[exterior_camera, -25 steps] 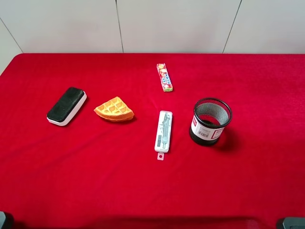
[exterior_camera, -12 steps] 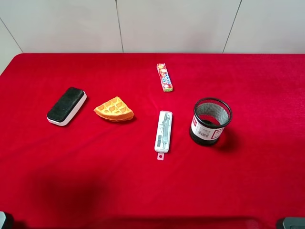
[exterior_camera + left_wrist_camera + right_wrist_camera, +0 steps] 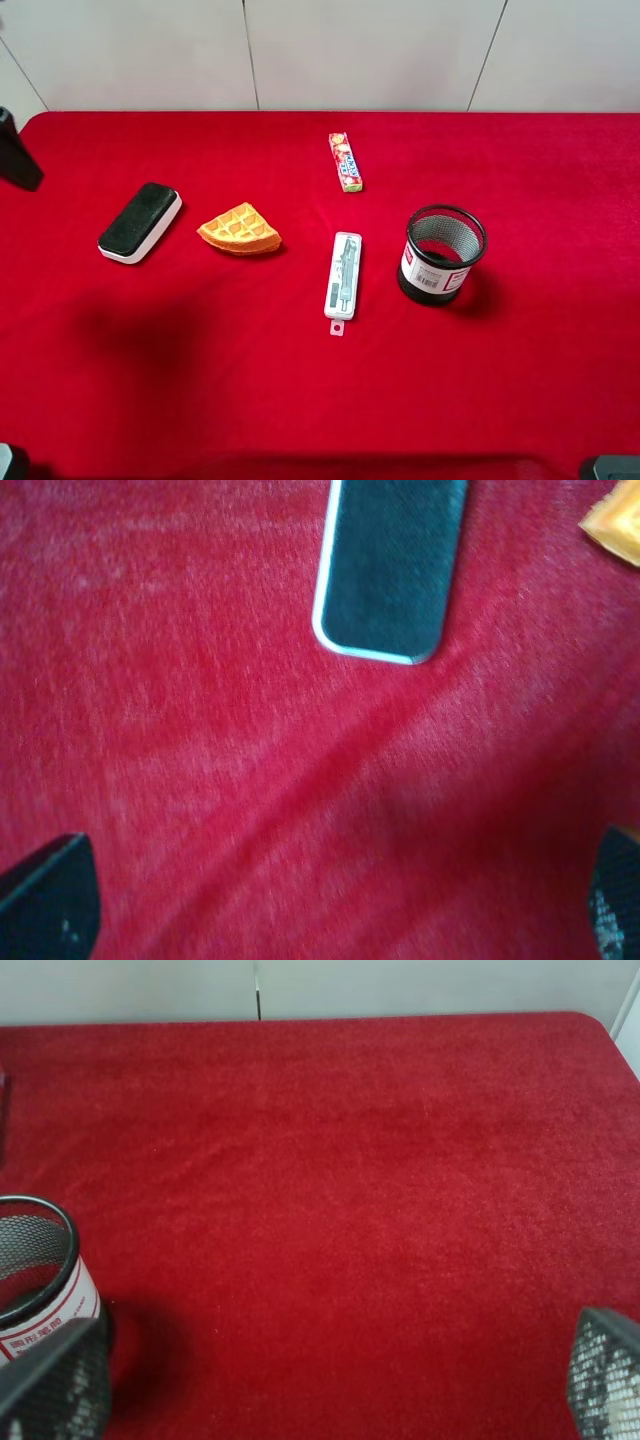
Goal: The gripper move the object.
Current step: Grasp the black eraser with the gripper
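Observation:
The eraser, black felt on a white base, lies flat at the left of the red cloth. In the left wrist view the eraser lies ahead of my left gripper. That gripper is open and empty, its fingertips wide apart, above the cloth and apart from the eraser. A dark part of the left arm shows at the left edge of the exterior view. My right gripper is open and empty beside the mesh cup, far from the eraser.
An orange waffle wedge lies just right of the eraser. A white-grey pen case lies mid-table, a candy pack behind it. A black mesh cup stands at the right and shows in the right wrist view.
A dark part of the left arm has come into view at the upper left edge. Its shadow on the cloth at lower left has grown. The objects have not moved.

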